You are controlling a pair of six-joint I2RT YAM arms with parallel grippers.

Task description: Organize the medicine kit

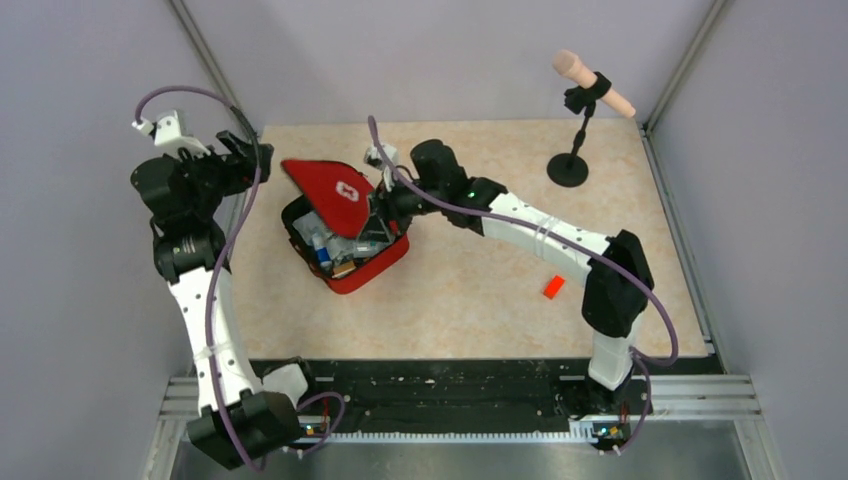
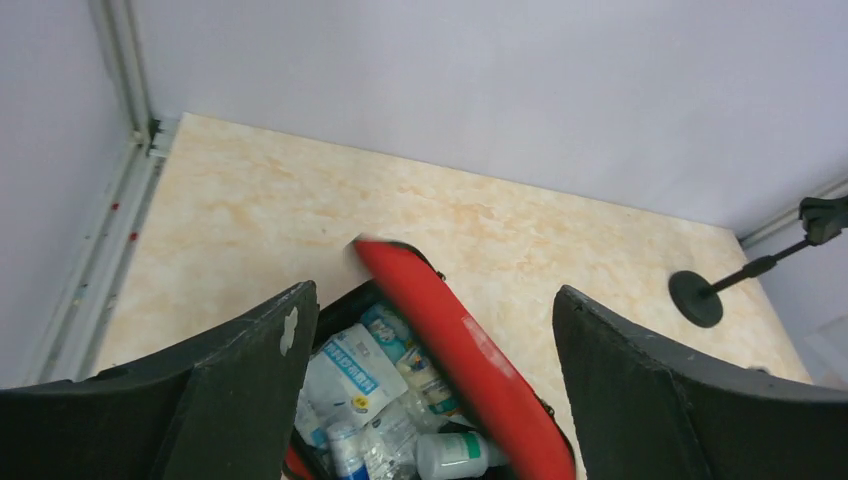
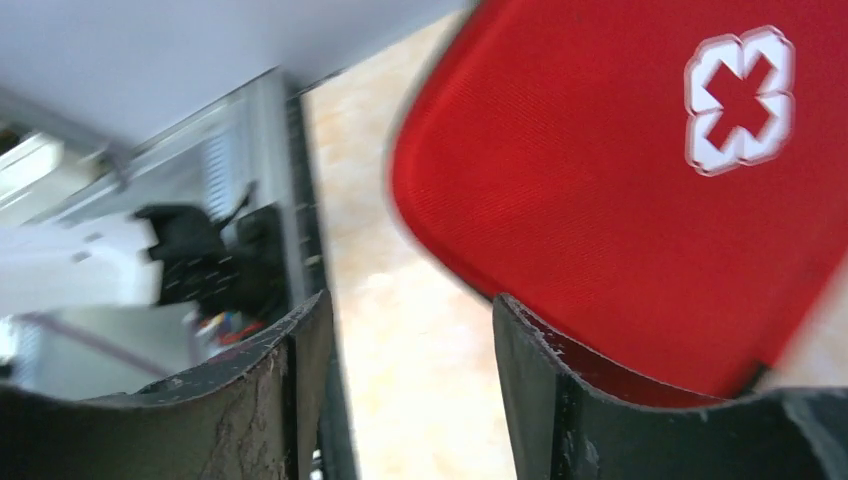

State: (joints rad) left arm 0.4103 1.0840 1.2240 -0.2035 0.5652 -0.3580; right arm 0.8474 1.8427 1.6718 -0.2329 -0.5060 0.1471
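The medicine kit [image 1: 345, 262] is a red zippered case left of the table's centre. Its lid [image 1: 335, 190], with a white cross, stands half raised over the base. Inside lie several white packets and small bottles [image 2: 345, 375]. My left gripper [image 1: 255, 158] is open and empty, up and to the left of the kit; its wrist view looks down on the lid's red edge [image 2: 460, 350] between wide fingers [image 2: 435, 292]. My right gripper [image 1: 385, 205] is open at the lid's right side. In its wrist view [image 3: 410, 300] the lid's outer face [image 3: 620, 170] lies just beyond one finger [image 3: 530, 350].
A small red block [image 1: 553, 287] lies on the table right of centre. A microphone on a black stand [image 1: 570, 165] stands at the back right. Metal frame rails run along the table's sides, and grey walls close in on three sides.
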